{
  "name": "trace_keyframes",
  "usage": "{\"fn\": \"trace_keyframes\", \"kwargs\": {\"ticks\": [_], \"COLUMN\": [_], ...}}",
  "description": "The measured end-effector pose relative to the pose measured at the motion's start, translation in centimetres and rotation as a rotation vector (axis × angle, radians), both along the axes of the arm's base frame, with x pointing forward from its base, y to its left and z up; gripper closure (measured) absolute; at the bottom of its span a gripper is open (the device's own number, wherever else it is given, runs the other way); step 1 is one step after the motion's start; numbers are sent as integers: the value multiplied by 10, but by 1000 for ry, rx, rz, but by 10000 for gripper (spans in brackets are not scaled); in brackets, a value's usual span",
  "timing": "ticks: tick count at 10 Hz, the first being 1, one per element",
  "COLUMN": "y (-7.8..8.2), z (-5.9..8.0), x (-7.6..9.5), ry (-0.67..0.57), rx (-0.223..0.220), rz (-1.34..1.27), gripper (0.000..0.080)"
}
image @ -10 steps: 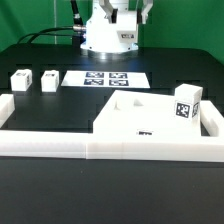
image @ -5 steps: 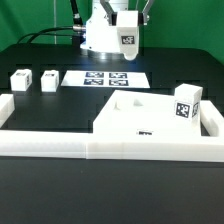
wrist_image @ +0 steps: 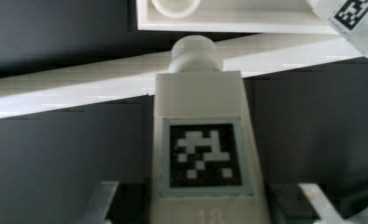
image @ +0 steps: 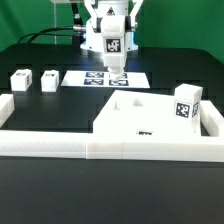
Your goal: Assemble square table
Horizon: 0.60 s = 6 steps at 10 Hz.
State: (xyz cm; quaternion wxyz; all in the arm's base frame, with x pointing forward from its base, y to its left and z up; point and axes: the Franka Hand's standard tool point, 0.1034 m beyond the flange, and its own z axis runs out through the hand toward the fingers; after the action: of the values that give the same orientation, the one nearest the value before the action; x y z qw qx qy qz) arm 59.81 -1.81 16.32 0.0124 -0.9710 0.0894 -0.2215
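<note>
Now, gripper (image: 113, 37): holds short white tagged plastic leg (image: 115, 55).
Leg: looks light, stiff; grip sides, above white square slab (image: 140, 120).

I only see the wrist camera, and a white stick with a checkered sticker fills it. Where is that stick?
Observer: The held leg looks lifted off the black table, close above the marker board.
Operator: Are there more legs?
Observer: Yes, a loose leg and a second loose leg sit together on the exterior view's left.
Operator: Is one on the tabletop already?
Observer: One standing leg is upright at a corner of the tabletop, on the exterior view's right.
</note>
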Motion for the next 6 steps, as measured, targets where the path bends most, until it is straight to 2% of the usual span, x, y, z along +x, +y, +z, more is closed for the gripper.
{"fn": "trace_keyframes", "kwargs": {"ticks": [2, 3, 6], "y": [-5, -6, -14], "z": [-4, -12, -21], "x": [-1, -3, -6], "ry": [-127, -141, -135], "rx": [-83, -104, -118], "rz": [-1, 0, -5], "gripper": [508, 508, 508]}}
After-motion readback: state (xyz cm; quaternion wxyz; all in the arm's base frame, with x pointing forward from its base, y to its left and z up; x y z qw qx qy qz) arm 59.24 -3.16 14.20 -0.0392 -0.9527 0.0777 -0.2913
